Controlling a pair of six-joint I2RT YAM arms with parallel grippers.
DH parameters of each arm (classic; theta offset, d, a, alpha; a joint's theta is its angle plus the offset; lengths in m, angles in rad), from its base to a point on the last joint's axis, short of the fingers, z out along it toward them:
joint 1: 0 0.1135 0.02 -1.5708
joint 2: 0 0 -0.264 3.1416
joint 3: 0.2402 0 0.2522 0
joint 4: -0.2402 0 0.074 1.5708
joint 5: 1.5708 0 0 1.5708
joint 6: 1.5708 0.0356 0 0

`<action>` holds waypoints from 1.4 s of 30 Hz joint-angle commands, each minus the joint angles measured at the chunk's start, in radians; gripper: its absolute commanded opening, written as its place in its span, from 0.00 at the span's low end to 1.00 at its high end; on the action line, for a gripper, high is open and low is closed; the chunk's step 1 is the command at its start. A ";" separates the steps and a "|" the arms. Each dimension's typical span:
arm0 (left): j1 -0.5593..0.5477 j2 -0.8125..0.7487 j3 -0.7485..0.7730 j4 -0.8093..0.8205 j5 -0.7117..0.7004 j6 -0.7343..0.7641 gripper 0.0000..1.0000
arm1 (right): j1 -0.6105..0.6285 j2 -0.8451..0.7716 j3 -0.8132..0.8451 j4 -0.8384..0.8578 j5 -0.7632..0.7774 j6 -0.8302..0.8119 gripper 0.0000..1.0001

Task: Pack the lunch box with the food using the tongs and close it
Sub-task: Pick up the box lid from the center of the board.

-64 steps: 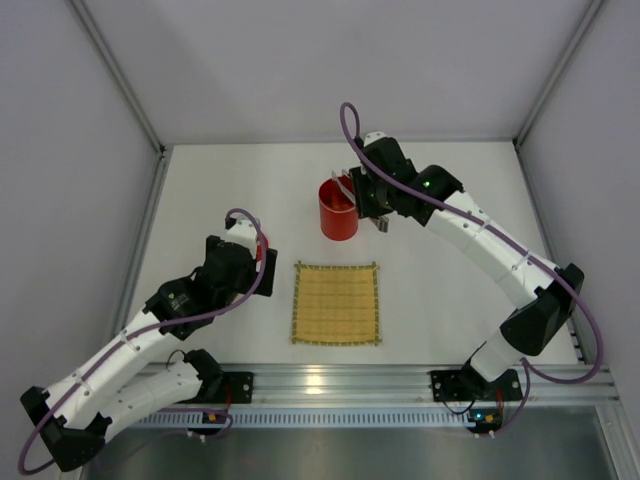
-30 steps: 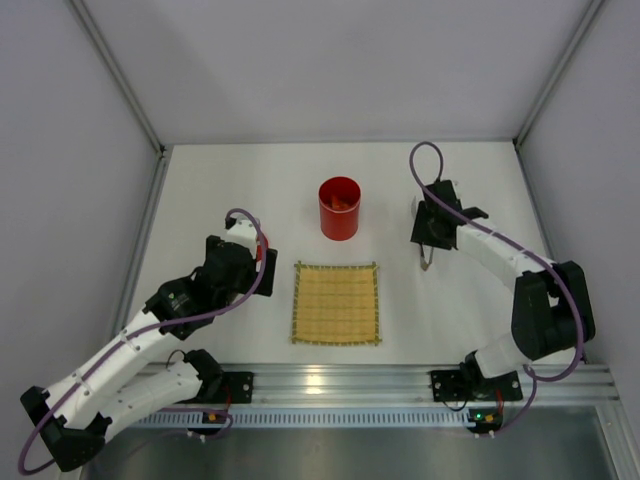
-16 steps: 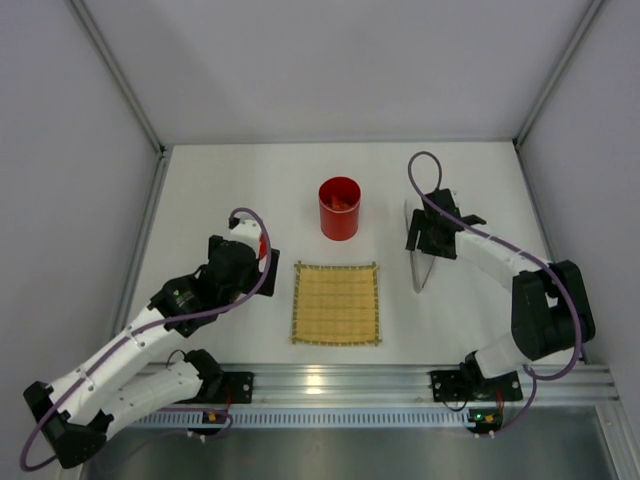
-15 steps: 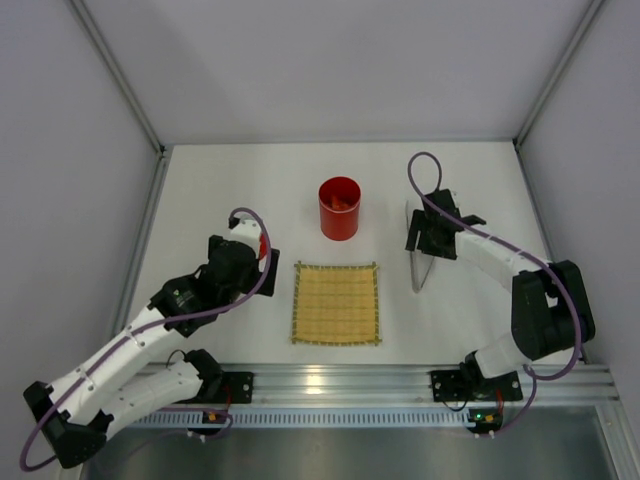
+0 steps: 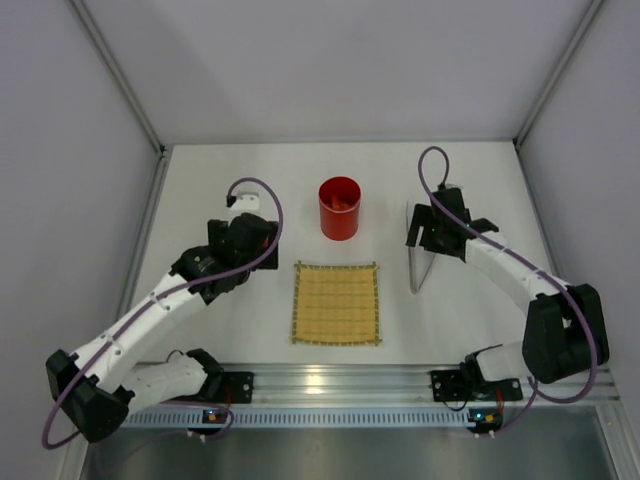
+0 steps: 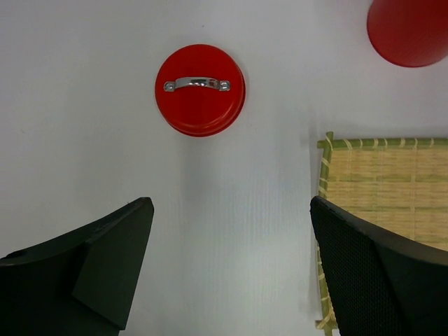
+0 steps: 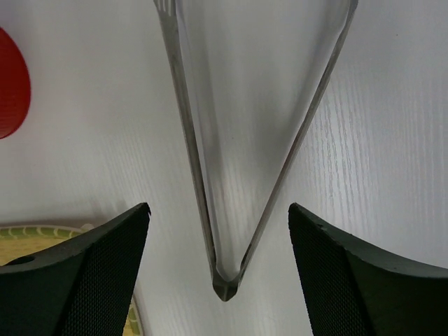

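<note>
Lid (image 6: 200, 89) off; left claw (image 6: 229, 210) and right claw (image 7: 218, 207) both released.
The left claw may skid off the lid's flat top. How full the lunch box (image 5: 339, 228) is looks unclear; overfill would block closing.

Ahead of my right claw (image 7: 217, 210) the tongs (image 7: 225, 284) run off frame; food (image 5: 341, 201) in the lunch box (image 5: 338, 229) looks too small.

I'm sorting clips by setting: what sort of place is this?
Probably a robot lab test cell, not a kitchen: a white table walled by plain panels, an aluminium rail along its near edge, and staged props: red lunch box, bamboo mat.
</note>
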 commanded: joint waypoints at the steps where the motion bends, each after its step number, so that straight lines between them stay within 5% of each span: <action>1: 0.117 0.074 0.034 0.003 -0.018 -0.079 0.97 | -0.019 -0.083 0.084 -0.027 -0.030 -0.013 0.79; 6: 0.341 0.134 -0.035 0.126 0.188 -0.159 0.89 | -0.019 -0.146 0.119 -0.058 -0.073 -0.029 0.79; 17: 0.352 0.317 -0.088 0.338 0.116 -0.538 0.82 | -0.019 -0.188 0.187 -0.081 -0.122 -0.039 0.80; 23: 0.353 0.445 -0.067 0.356 0.013 -0.739 0.67 | -0.020 -0.208 0.174 -0.075 -0.150 -0.033 0.79; 42: 0.410 0.595 -0.035 0.391 -0.002 -0.851 0.55 | -0.020 -0.246 0.178 -0.101 -0.150 -0.075 0.79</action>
